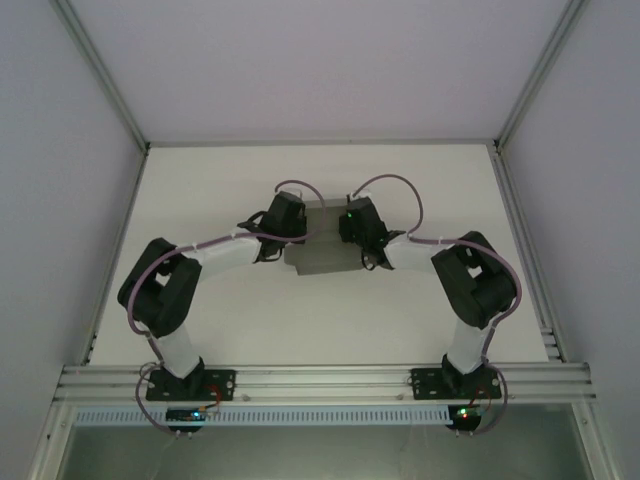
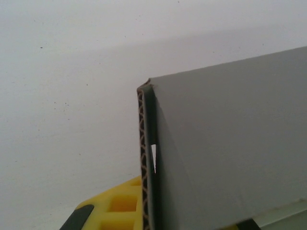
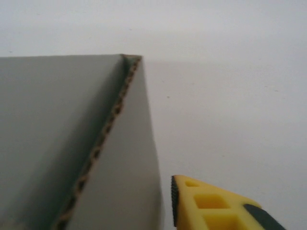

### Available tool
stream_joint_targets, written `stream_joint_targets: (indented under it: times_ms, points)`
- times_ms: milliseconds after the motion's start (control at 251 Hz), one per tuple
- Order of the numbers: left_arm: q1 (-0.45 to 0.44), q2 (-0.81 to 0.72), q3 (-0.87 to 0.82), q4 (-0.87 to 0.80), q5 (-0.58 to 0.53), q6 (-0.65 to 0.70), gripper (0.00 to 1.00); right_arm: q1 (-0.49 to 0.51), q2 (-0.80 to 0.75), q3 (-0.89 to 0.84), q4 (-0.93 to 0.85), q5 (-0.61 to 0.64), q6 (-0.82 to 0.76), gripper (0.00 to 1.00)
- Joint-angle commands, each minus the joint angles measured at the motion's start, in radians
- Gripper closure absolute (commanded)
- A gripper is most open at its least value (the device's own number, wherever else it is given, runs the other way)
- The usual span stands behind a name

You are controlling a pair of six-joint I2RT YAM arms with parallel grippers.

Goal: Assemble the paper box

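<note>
left fingers (image 2: 117, 208) clamp the paper box (image 1: 322, 240) wall, likely steadying it; right fingers (image 3: 211, 206) sit beside it, opening unclear.

The white table (image 1: 300, 320) lies under the left claw (image 1: 298, 232) and the right claw (image 1: 352, 238) and spreads wide around them. Beyond each claw its matt surface shows a few tiny dark specks. Well behind the claws a silver metal rail (image 1: 320, 380) crosses the near table edge, with a white slotted strip (image 1: 320, 415) just beside it. Far beyond the claws stands a pale back wall (image 1: 320, 60); metal posts (image 1: 100, 70) rise to their left and right.
</note>
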State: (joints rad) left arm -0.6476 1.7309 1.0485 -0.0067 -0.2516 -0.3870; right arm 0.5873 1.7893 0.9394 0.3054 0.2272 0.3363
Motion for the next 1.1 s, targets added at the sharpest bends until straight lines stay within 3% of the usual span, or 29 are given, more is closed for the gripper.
stream_joint_targets:
  times_ms: [0, 64, 200, 475, 583, 730, 910, 1002, 1098]
  points:
    - [0.003, 0.004, 0.017, -0.039, 0.009, -0.005, 1.0, -0.022, -0.012, -0.001, 0.039, -0.008, -0.013, 0.81]
    - [0.001, 0.001, 0.018, -0.038, 0.014, -0.006, 1.0, -0.023, 0.003, 0.012, 0.019, 0.029, -0.015, 0.87]
    - [-0.003, 0.002, 0.033, -0.074, -0.041, -0.063, 1.0, -0.011, 0.032, 0.04, -0.048, 0.283, 0.049, 1.0]
    - [0.013, -0.013, 0.026, -0.117, -0.14, -0.131, 1.0, -0.017, 0.063, 0.134, -0.374, 0.71, 0.246, 1.0]
    - [0.016, -0.007, 0.032, -0.119, -0.135, -0.14, 1.0, -0.023, 0.103, 0.235, -0.657, 0.808, 0.475, 1.0]
    - [0.015, 0.016, 0.053, -0.133, -0.122, -0.148, 1.0, -0.017, 0.17, 0.342, -0.842, 0.845, 0.588, 1.0]
    - [0.016, 0.014, 0.061, -0.137, -0.122, -0.16, 1.0, -0.021, 0.165, 0.334, -0.808, 0.816, 0.608, 1.0]
    - [0.016, 0.013, 0.06, -0.132, -0.108, -0.15, 1.0, -0.03, 0.126, 0.263, -0.614, 0.714, 0.478, 1.0]
    - [0.016, 0.016, 0.059, -0.121, -0.079, -0.125, 1.0, -0.029, 0.052, 0.092, -0.268, 0.565, 0.301, 0.99]
